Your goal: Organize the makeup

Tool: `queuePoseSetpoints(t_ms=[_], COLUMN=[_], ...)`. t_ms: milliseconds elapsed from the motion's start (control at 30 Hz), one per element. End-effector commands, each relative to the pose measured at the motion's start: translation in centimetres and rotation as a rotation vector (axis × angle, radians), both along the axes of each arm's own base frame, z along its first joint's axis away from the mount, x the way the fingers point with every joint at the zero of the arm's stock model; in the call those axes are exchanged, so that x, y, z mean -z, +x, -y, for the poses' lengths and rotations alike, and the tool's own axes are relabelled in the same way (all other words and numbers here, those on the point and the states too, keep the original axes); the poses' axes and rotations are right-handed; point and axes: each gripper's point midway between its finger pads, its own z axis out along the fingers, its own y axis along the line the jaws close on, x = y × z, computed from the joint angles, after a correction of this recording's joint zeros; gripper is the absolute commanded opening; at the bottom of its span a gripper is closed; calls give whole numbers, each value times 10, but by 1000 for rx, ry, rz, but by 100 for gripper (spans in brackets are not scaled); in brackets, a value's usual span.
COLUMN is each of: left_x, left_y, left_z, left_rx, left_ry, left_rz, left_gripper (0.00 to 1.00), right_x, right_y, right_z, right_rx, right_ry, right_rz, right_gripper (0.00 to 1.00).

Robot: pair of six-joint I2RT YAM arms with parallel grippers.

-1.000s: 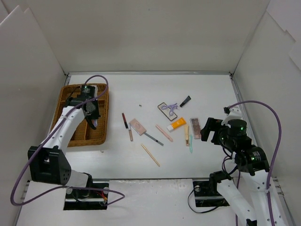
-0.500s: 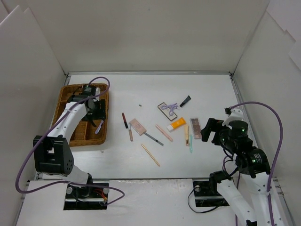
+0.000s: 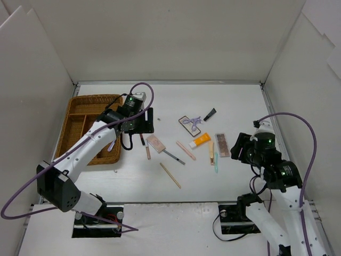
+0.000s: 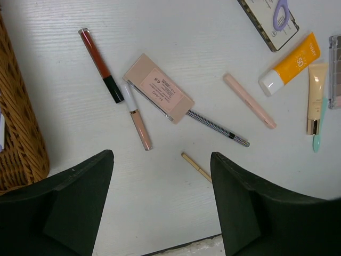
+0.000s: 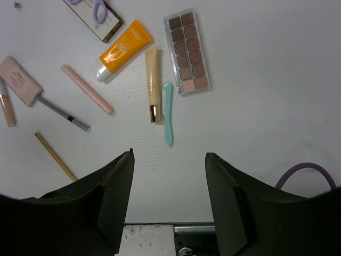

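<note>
The makeup lies scattered mid-table: orange tube, pink compact, brown eyeshadow palette, black-edged mirror under the purple curler, wooden stick, dark red gloss, checked pencil, teal spatula. My left gripper hovers open and empty above the compact and gloss. Right of the palette, my right gripper is open with nothing between its fingers.
The brown wicker divided tray stands at the left, with a pale lilac item in its right compartment. A small black item lies behind the mirror. White walls enclose the table on three sides.
My left gripper opened over the tray, left the lilac item there, and swung right over the scattered makeup. The right gripper's jaws narrowed a good deal; that arm barely moved.
</note>
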Motion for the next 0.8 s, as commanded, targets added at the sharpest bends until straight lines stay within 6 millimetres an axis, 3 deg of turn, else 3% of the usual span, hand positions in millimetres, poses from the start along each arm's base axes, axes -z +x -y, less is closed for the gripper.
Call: queuePoseSetpoints(t_ms=[0, 233, 367, 767], left_x=[-21, -10, -11, -9], left_y=[8, -8, -17, -19], left_z=[11, 5, 4, -2], left_rx=[-51, -36, -7, 39], left_ry=[-83, -80, -81, -24], left_rz=[46, 24, 31, 40], left_gripper=[69, 75, 82, 86], right_x=[18, 68, 107, 162], right_y=[10, 19, 19, 34], right_z=[0, -4, -14, -36], right_rx=[58, 103, 108, 96], right_ry=[0, -39, -27, -56], right_rz=[-119, -365, -481, -565], right_gripper=[52, 48, 47, 44])
